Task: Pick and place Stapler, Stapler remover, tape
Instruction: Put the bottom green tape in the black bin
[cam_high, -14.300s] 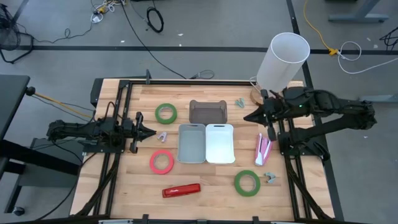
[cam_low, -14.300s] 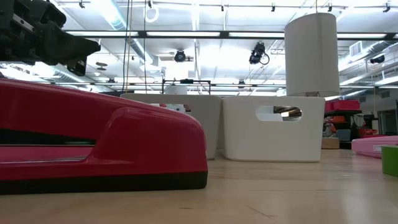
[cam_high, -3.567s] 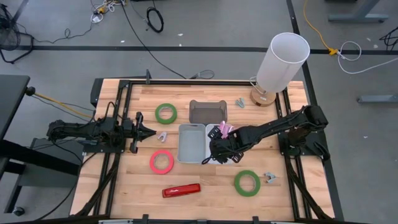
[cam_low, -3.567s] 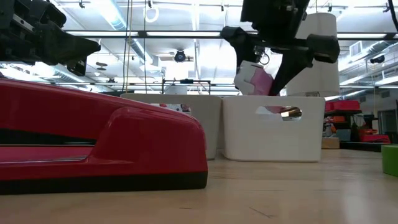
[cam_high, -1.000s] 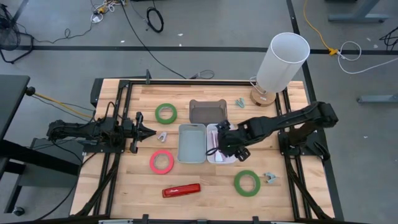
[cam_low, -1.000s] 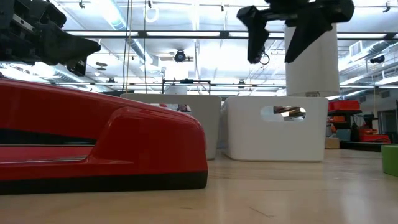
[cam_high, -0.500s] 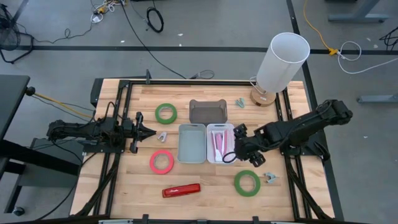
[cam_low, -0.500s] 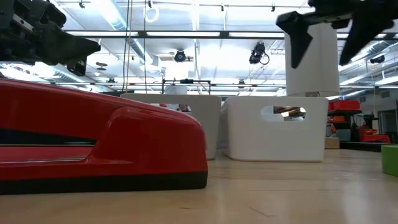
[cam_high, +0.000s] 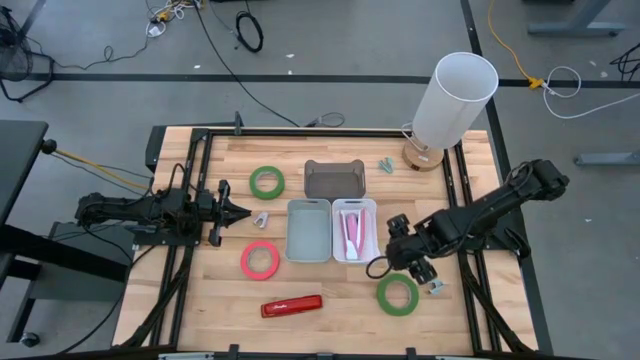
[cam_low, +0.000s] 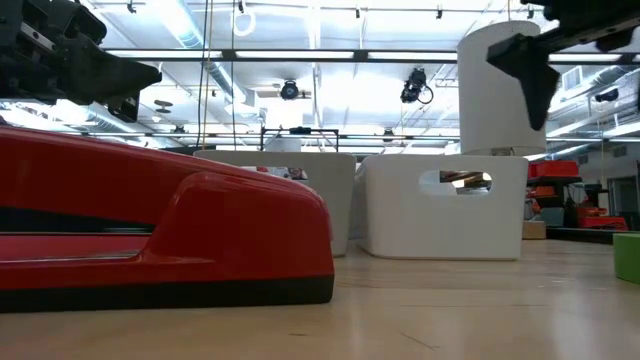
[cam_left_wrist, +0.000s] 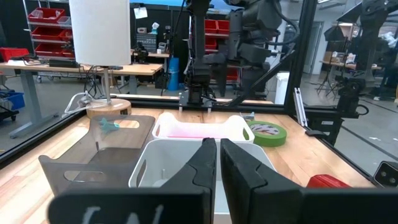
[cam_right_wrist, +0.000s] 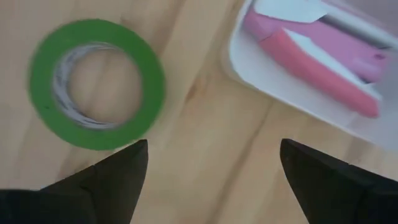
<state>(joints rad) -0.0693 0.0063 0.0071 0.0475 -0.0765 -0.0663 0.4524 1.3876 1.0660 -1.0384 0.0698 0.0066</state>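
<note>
A pink stapler (cam_high: 350, 232) lies inside the white bin (cam_high: 370, 206); the right wrist view also shows that stapler (cam_right_wrist: 317, 56). My right gripper (cam_high: 392, 256) hangs open above bare wood between this bin and a green tape roll (cam_high: 398, 294), touching nothing. The roll (cam_right_wrist: 96, 93) lies flat. A staple remover (cam_high: 433, 287) lies to the right of the roll. A red stapler (cam_high: 292, 305) rests near the front edge. My left gripper (cam_high: 235, 211) waits shut at the table's left, pointing level.
A grey bin (cam_high: 308, 230) stands left of the white one, with a brown bin (cam_high: 334, 180) behind them. A red tape roll (cam_high: 260, 260), a second green roll (cam_high: 267, 182) and two more staple removers (cam_high: 260, 219), (cam_high: 385, 165) lie about. A white lamp (cam_high: 455, 100) stands far right.
My right gripper has gone from above the white bin toward the table's near edge, sinking a lot and rolling about its own axis. It has opened. The pink stapler has gone from the table into the white bin.
</note>
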